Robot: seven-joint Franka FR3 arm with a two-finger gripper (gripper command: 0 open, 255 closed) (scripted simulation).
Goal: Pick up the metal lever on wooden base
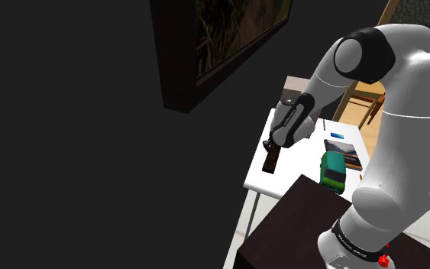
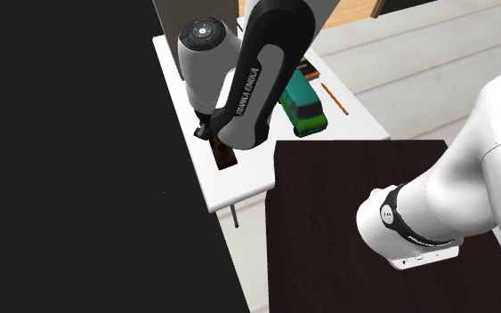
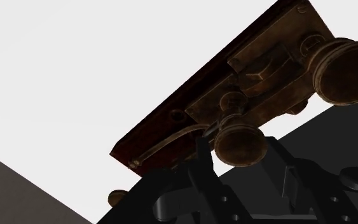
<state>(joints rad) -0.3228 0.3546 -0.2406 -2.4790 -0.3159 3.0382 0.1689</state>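
Note:
The metal lever on its dark wooden base (image 1: 269, 163) lies at the edge of the white table (image 1: 257, 180), on the shoulder view's left side. My gripper (image 1: 269, 147) is right on top of it. In the wrist view the brass lever and its knobs (image 3: 238, 141) sit on the base (image 3: 171, 127); my gripper (image 3: 240, 151) has its fingers (image 3: 204, 156) pressed on either side of the nearer knob, shut on it. The second exterior view shows the base (image 2: 224, 156) flat on the table (image 2: 239, 191) beneath the gripper (image 2: 208, 133).
A green toy van (image 1: 333, 170) (image 2: 302, 105), a book (image 1: 341, 149) and a pencil (image 2: 333, 98) lie further in on the table. A dark framed panel (image 1: 205, 46) hangs beyond the table edge. The dark stand (image 2: 373, 231) adjoins the table.

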